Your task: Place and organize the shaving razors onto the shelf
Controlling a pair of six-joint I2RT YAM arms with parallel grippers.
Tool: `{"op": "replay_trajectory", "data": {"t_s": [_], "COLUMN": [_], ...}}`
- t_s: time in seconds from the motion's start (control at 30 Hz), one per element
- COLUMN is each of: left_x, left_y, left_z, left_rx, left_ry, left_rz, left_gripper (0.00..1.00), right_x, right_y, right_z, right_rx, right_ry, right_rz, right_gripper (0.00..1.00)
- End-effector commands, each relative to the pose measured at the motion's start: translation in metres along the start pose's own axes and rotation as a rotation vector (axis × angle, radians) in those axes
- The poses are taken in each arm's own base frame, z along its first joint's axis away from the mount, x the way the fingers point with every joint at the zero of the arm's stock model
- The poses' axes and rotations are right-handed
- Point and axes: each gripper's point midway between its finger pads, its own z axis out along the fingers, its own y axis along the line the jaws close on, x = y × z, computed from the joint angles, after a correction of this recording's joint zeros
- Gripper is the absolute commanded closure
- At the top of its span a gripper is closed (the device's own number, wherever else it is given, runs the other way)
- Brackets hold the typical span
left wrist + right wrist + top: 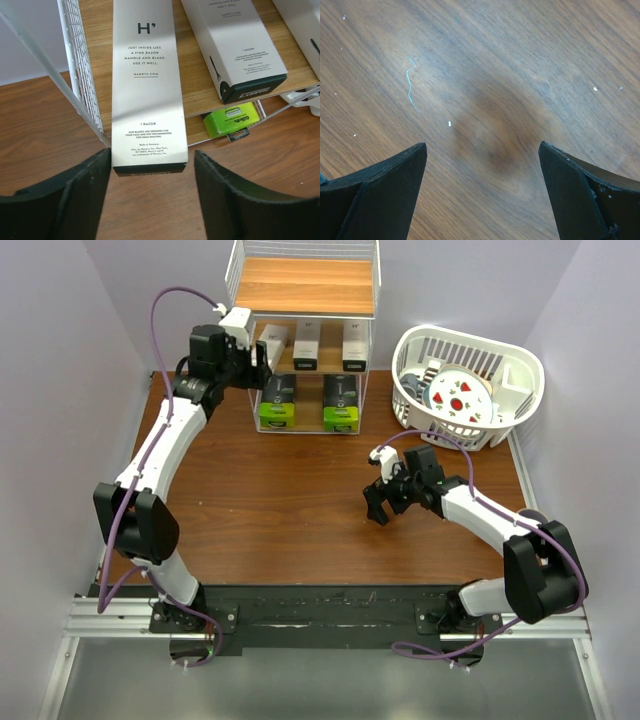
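Observation:
The shelf (305, 285) stands at the table's back. Three white razor cartons lie on its middle tier: left (272, 343), middle (306, 344), right (355, 345). Two black packs with lime-green ends (277, 403) (340, 403) lie on the bottom tier. My left gripper (262, 366) is open at the shelf's left front. In the left wrist view its fingers (75, 200) straddle the near end of the left carton (147, 90), which overhangs the tier, with a gap at the right side only. A second carton (235, 47) and a green pack end (232, 120) show. My right gripper (378, 502) is open and empty over bare table (485, 125).
A white slatted plastic basket (510, 375) at the back right holds round packs and other items. The shelf's wire side panel (82, 75) stands just behind the left gripper's fingers. Grey walls close in both table sides.

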Motion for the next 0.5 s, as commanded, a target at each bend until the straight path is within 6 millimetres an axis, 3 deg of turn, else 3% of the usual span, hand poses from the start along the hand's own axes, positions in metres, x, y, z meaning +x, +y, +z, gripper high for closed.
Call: {"op": "replay_trajectory", "data": {"t_s": [0.0, 0.3, 0.47], "left_x": [-0.006, -0.014, -0.023], "left_y": [0.008, 0.015, 0.034], "left_z": [0.002, 0.004, 0.001], "left_rx": [-0.052, -0.106, -0.220], "left_ry": [-0.020, -0.055, -0.086], "left_rz": [0.000, -0.083, -0.099], "left_gripper": [0.34, 0.44, 0.45], "right_x": [-0.011, -0.007, -0.006], "right_y": [-0.002, -0.002, -0.003], "right_z": [-0.005, -0.006, -0.006], "right_rx": [0.016, 0.022, 0.023], "right_ry": [-0.054, -0.055, -0.054], "right_rz": [-0.009, -0.004, -0.002], "right_gripper": [0.01, 0.01, 0.01]}}
